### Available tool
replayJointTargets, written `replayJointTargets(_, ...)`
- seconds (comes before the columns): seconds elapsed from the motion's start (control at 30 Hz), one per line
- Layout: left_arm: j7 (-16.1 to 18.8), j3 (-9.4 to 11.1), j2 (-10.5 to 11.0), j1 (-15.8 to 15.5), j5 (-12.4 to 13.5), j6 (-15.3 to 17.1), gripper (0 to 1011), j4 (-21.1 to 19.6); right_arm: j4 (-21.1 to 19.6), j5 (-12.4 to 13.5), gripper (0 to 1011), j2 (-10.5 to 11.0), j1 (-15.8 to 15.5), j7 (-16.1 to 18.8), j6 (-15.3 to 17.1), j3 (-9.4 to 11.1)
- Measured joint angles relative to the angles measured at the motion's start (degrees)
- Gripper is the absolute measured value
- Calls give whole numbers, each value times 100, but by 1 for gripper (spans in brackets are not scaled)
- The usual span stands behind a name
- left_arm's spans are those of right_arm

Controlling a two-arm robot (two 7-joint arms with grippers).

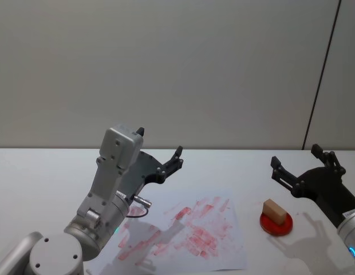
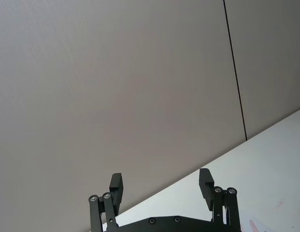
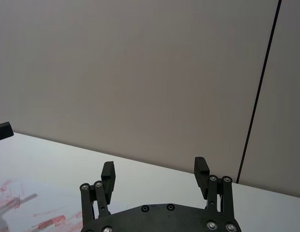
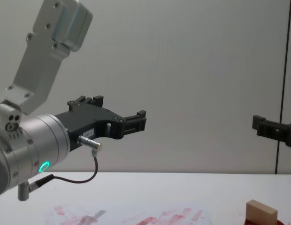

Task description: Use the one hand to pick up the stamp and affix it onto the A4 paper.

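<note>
- Pale wooden stamp block (image 1: 273, 210) sits ungrasped on flat red pad (image 1: 282, 227).
- My right pincer (image 1: 298, 160) hovers open nearby; left pincer (image 1: 160, 143) open too.
- Pick-up and pressing onto red-smeared white A4 paper (image 1: 220, 252) remain.

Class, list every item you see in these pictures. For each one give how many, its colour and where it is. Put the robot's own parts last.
table: one, white, under everything else.
wall: one, pale grey, behind the table, with a dark vertical seam on the right.
A4 paper: one, white with smeared red ink, flat on the table near the middle.
red pad: one, red, flat on the table to the right of the paper.
stamp: one, pale tan wood, resting on the red pad.
left gripper: one, black on a light grey arm, open, raised above the left part of the paper.
right gripper: one, black, open, raised on the right near the pad.
</note>
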Motion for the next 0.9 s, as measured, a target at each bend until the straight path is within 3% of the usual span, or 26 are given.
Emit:
replayJointTargets(0.63,0,0,0,0,0,0,1002,0,1,0,1001,2,0,7,6,0)
replayJointTargets(0.9,0,0,0,0,0,0,1002,0,75,40,1001,72,-13,215,117,34)
